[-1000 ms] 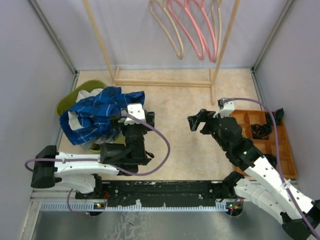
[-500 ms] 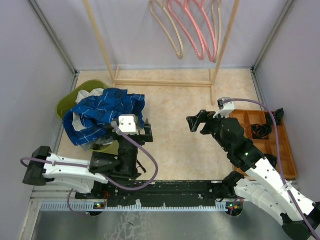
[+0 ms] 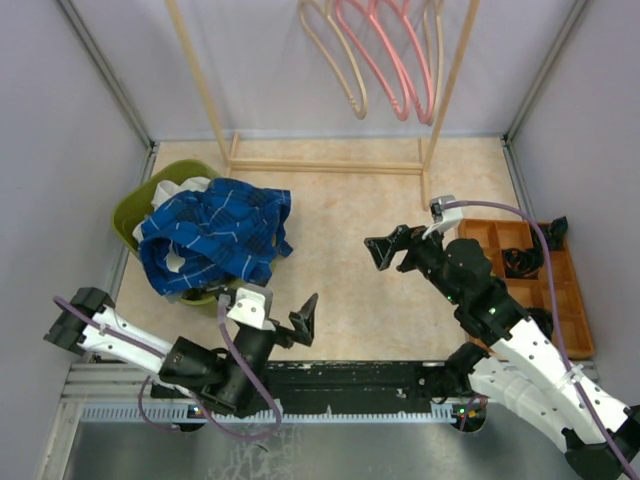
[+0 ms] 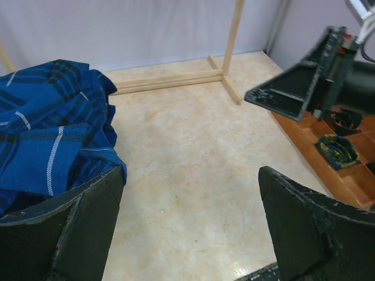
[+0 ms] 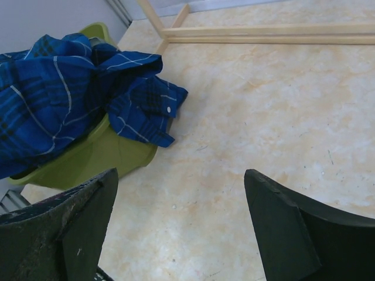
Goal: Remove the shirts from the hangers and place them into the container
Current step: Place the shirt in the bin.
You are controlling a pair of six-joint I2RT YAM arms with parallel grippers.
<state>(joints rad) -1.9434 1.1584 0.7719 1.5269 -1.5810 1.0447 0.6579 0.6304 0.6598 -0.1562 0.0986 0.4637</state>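
The pale table carries everything, and the green container sits at its left side. Behind the container and to its right stands the wooden rack, its foot rails flat on the table. High between the rack's poles, well apart from the container, hang the hangers, some pink and some pale wood-coloured.

The blue shirt with thin white lines lies heaped on top of the container and hides most of its opening. It spills over the rim on the side away from the wall (the right wrist view shows one corner drooping down the outer wall towards the table). A white shirt peeks out from under the blue one at the container's back edge. Only the container's back corner and a strip of its near wall show.

Far to the container's right lies the orange tray with black parts in its compartments.

The left gripper hovers just in front of the container, towards the near edge, with its fingers spread wide and nothing between them. The right gripper hangs over the bare table between the container and the tray, facing the container, also wide open and holding nothing.
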